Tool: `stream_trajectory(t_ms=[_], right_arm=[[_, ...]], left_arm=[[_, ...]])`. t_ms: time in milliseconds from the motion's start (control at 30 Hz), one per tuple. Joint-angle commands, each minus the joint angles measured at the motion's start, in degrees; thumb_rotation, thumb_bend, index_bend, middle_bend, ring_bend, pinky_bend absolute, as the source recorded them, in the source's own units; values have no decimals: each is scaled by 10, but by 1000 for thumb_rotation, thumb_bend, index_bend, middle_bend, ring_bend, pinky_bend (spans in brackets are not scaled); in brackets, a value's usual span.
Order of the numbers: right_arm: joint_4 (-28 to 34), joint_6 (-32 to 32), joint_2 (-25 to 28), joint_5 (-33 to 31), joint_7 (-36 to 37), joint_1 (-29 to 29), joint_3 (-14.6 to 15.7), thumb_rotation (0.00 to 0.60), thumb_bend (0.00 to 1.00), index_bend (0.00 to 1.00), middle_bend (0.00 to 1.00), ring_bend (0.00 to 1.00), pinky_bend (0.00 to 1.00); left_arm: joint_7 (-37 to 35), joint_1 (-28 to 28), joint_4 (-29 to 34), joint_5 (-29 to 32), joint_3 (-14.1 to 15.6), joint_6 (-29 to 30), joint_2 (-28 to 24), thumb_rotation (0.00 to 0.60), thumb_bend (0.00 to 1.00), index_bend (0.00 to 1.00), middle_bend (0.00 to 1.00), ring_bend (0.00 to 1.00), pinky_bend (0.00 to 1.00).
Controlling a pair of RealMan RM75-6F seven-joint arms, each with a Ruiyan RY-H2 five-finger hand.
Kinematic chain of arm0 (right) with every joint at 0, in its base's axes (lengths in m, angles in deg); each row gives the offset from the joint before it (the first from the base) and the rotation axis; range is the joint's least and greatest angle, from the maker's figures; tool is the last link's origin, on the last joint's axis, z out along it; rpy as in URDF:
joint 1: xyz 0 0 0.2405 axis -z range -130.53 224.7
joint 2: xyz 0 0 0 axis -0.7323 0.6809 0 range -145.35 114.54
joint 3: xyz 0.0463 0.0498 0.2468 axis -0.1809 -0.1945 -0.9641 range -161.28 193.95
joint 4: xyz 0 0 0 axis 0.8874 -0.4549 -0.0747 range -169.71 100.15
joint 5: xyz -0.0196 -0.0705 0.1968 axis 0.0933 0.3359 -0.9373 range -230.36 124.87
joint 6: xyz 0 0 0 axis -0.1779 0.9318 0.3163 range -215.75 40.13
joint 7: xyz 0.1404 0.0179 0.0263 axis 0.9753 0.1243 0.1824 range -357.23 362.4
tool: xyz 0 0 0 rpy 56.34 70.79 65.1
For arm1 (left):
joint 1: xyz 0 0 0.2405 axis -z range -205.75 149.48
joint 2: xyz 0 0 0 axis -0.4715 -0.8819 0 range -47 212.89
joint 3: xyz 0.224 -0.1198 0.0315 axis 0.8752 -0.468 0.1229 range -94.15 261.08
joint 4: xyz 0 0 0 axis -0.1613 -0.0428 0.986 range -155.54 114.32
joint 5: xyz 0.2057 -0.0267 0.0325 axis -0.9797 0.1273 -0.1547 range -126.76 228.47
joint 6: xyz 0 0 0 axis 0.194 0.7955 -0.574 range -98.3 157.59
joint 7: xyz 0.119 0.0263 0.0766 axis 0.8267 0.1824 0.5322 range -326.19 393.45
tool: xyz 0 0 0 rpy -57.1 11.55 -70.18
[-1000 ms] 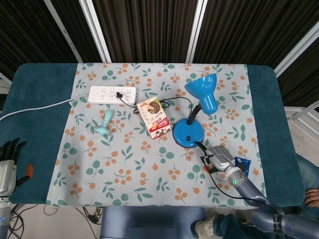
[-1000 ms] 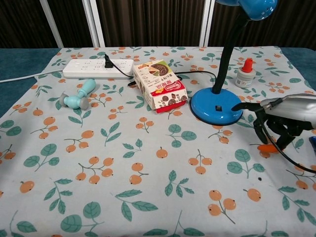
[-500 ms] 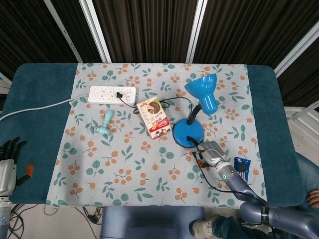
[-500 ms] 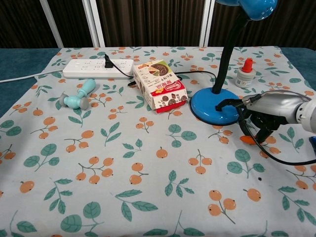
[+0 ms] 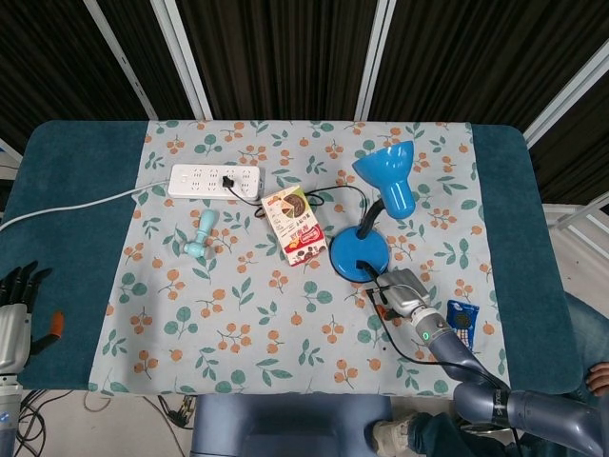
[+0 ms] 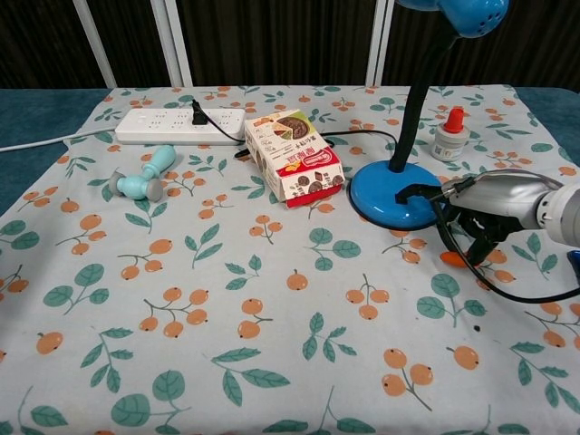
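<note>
Blue lamp base (image 6: 393, 201) sat on the floral cloth (image 6: 227, 344), its switch facing the right hand (image 6: 485, 210); that hand held nothing, one finger (image 6: 419, 192) stretched onto the base edge, near the switch; the left hand (image 5: 13, 314) hung released off the table's edge.

Your blue desk lamp (image 6: 399, 195) stands upright on its round base, right of table centre. Its black neck rises from the base toward 12 o'clock and carries a cone shade (image 5: 388, 174) tilted toward 1 o'clock. A black switch sits on the base toward 6 o'clock.
</note>
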Motion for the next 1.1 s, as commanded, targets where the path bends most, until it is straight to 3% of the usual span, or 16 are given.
stream_trajectory(t_ms=[33, 300, 467, 533, 733, 933, 967, 1033, 1100], right_arm=[[1, -2, 2, -7, -5, -4, 2, 600, 439, 5, 613, 790, 895], [35, 18, 33, -19, -16, -15, -6, 600, 440, 5, 598, 772, 923], [119, 98, 96, 15, -29, 16, -4, 600, 415, 5, 453, 579, 940], [152, 127, 122, 19, -43, 31, 2, 600, 359, 5, 372, 472, 947], [248, 226, 199, 61, -71, 102, 53, 600, 292, 5, 198, 262, 963], [218, 392, 212, 171, -36, 210, 99, 600, 273, 5, 135, 154, 972], [208, 414, 211, 183, -19, 225, 103, 600, 264, 5, 133, 150, 904], [180, 449, 211, 208, 21, 252, 112, 600, 235, 5, 126, 132, 364], [142, 473, 212, 233, 57, 278, 127, 600, 219, 5, 122, 123, 13]], left_arm=[[0, 0, 0, 0, 0, 0, 0, 600, 441, 157, 44, 34, 88], [0, 1, 3, 2, -1, -1, -2, 600, 441, 157, 44, 34, 88], [2, 1, 4, 2, -1, -2, -2, 600, 441, 157, 45, 34, 88], [3, 1, 5, 2, 0, -1, -3, 600, 441, 157, 44, 34, 88], [7, 1, 6, 2, 0, 0, -2, 600, 441, 157, 44, 34, 88], [15, 1, 10, 2, 0, 1, -2, 600, 441, 157, 44, 34, 88], [16, 2, 12, 2, 0, 1, -3, 600, 441, 157, 44, 34, 88], [20, 2, 16, 4, -1, -1, -5, 600, 441, 157, 44, 34, 88], [25, 3, 19, 5, 0, -3, -6, 600, 441, 157, 44, 34, 88]])
